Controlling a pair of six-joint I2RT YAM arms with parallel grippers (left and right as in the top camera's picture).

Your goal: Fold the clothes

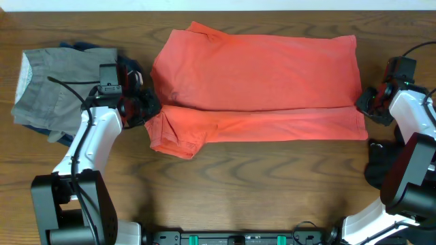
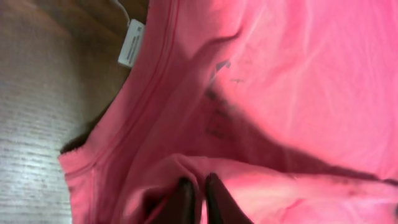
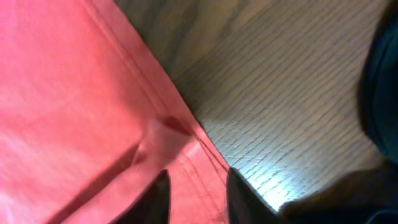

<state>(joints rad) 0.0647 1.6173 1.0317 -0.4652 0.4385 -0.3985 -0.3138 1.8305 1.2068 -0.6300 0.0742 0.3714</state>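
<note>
The coral-red T-shirt (image 1: 259, 68) lies spread across the middle of the table, back side up. A narrower band of it (image 1: 272, 126) lies along the near edge, with a bunched sleeve at the left (image 1: 178, 139). My left gripper (image 1: 145, 105) is at the shirt's left edge. In the left wrist view its fingers (image 2: 199, 190) are slightly apart above a fold of the shirt (image 2: 280, 74), near the collar and white label (image 2: 130, 42). My right gripper (image 1: 364, 102) is at the shirt's right edge. Its fingers (image 3: 198, 186) are apart, astride the hem (image 3: 155, 93).
A pile of grey and dark blue garments (image 1: 54, 95) lies at the far left. A dark garment (image 1: 381, 167) sits at the right edge by the right arm, also in the right wrist view (image 3: 382, 81). Bare wooden table (image 1: 259, 190) lies in front.
</note>
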